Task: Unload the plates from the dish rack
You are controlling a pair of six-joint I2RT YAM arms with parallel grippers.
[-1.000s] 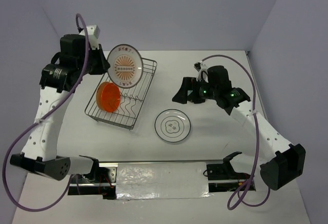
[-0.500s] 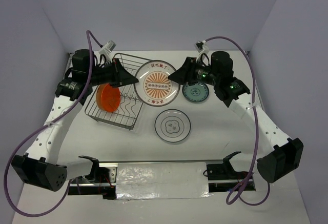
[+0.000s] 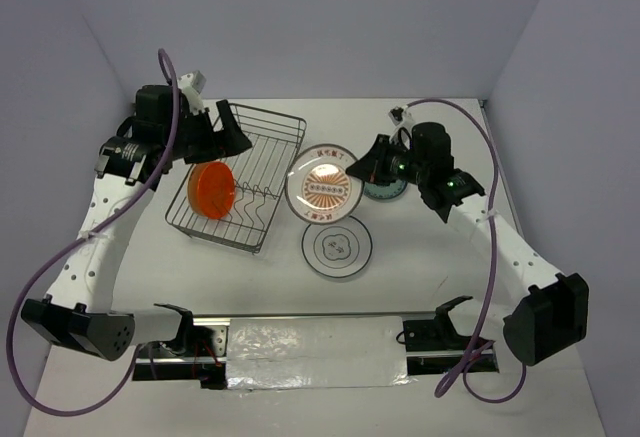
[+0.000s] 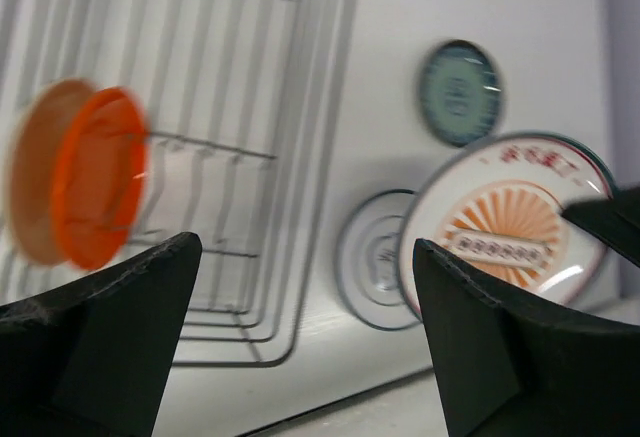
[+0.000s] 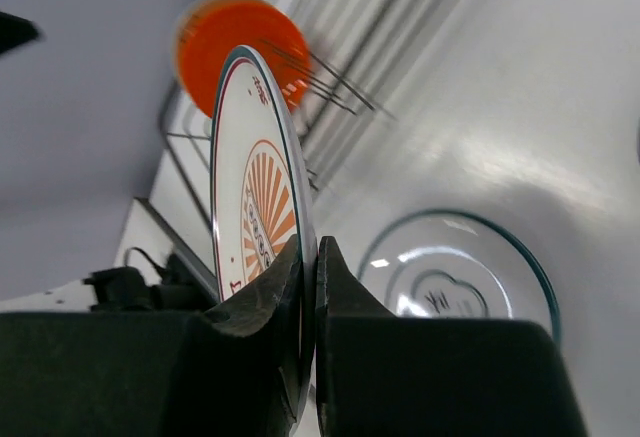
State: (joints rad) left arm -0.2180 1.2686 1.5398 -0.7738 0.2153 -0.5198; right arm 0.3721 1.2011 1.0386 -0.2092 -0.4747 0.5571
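Note:
My right gripper [image 3: 362, 169] is shut on the rim of the sunburst plate [image 3: 325, 185], which hangs tilted over the table, right of the dish rack [image 3: 262, 110]. The right wrist view shows this plate [image 5: 255, 197] edge-on, pinched in the right gripper [image 5: 310, 249]. Two orange plates stand upright in the rack. A white line-drawing plate [image 3: 337, 245] lies flat on the table. Partly hidden behind the held plate is a teal plate [image 3: 386, 191]. Above the rack's far left end, my left gripper [image 3: 226, 133] is open and empty; in the left wrist view the left gripper [image 4: 305, 247] frames the rack's edge and part of the white plate.
The left wrist view shows the rack [image 4: 250, 107] with the orange plates [image 4: 85, 187], plus the teal plate [image 4: 460, 92], the white plate [image 4: 372, 257] and the sunburst plate [image 4: 510, 222]. Grey walls close in the table on three sides.
The sunburst plate passed from the left gripper to the right one. The left gripper opened and drew back over the rack. The right gripper shut on the plate.

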